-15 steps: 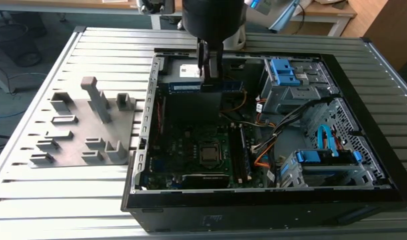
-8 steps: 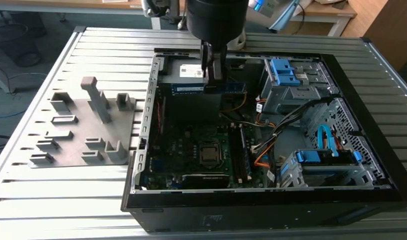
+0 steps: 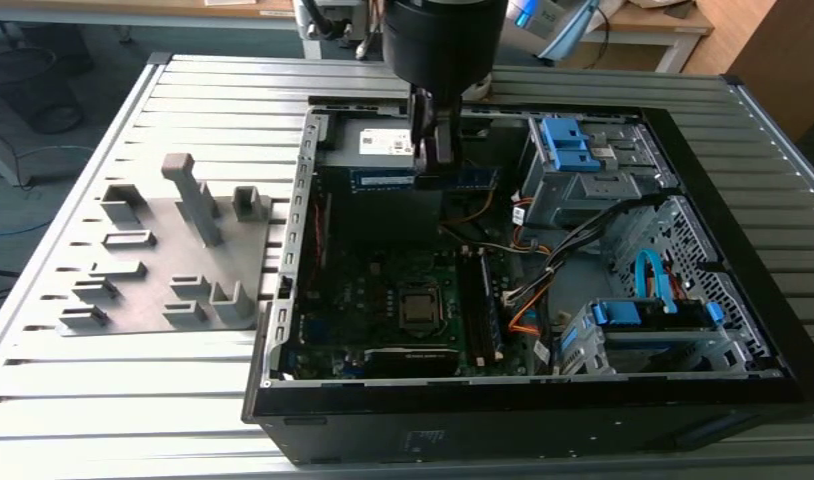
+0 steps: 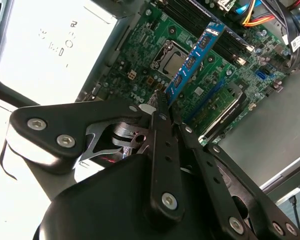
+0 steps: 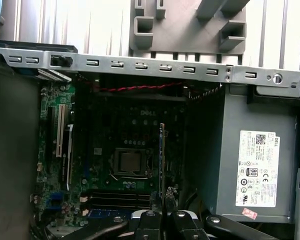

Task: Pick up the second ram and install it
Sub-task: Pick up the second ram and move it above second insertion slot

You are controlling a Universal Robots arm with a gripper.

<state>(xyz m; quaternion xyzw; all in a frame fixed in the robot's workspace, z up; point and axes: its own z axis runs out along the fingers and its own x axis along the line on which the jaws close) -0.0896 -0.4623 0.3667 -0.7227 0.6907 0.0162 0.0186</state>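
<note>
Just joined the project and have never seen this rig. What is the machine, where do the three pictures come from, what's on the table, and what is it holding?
This is one robot arm with a two-finger gripper, working over an open desktop computer case. The case lies on a slatted metal table.

The exterior view comes from a camera off the arm that looks down on the whole scene. Both wrist views come from cameras riding on the arm, and they look past the gripper into the case.

At the exterior view's left, a grey parts holder sits on the table.

The gripper is shut on the second ram, a blue-green memory strip. It holds the strip above the motherboard, and the strip is not yet in a slot. In the first wrist view the strip appears edge-on.
</note>
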